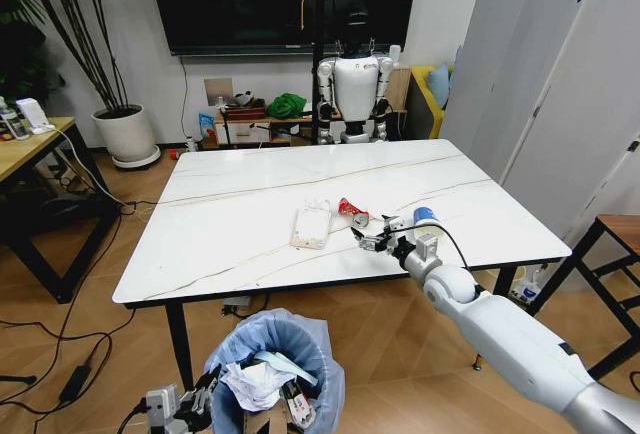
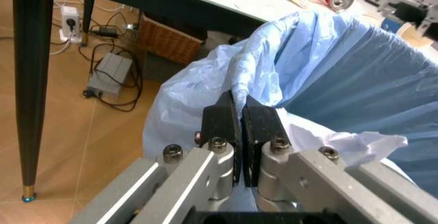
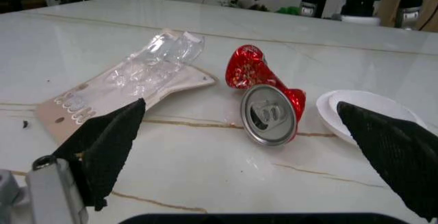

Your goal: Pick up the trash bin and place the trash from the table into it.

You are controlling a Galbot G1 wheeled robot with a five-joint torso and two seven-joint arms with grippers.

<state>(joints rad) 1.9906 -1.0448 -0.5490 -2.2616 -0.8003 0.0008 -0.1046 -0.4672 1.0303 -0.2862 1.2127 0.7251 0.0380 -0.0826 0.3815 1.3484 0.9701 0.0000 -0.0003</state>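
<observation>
The trash bin [image 1: 275, 369] sits at the bottom centre of the head view, just under the near edge of the bench [image 1: 240, 194], and the left gripper [image 1: 200, 399] holds it there by the rim; I judge it is kept so close to the edge so that litter can go from the top into it over a short way. In the left wrist view the 2 jaws of the left gripper [image 2: 241, 131] are clenched on a fold of the light blue bag [image 2: 329, 65] at the rim, and crumpled white paper [image 2: 342, 144] already lies inside. The right gripper [image 1: 377, 235] reaches over the bench at the centre right of the head view, low over the top, next to the crushed red can [image 1: 352, 212]. In the right wrist view its 2 black jaws stand wide apart, released, 1 at the lower left and 1 at the right of the frame, with the red can [image 3: 265, 98] lying between them and a little beyond; this looks like an approach to take the can. This view also shows what the head view does not tell well: the clear plastic pack [image 3: 126, 88] lies on a beige card just beside the can, and the white rim of the paper cup [image 3: 366, 114] is near the can on the other side. The head view shows bin and can together, well apart.
</observation>
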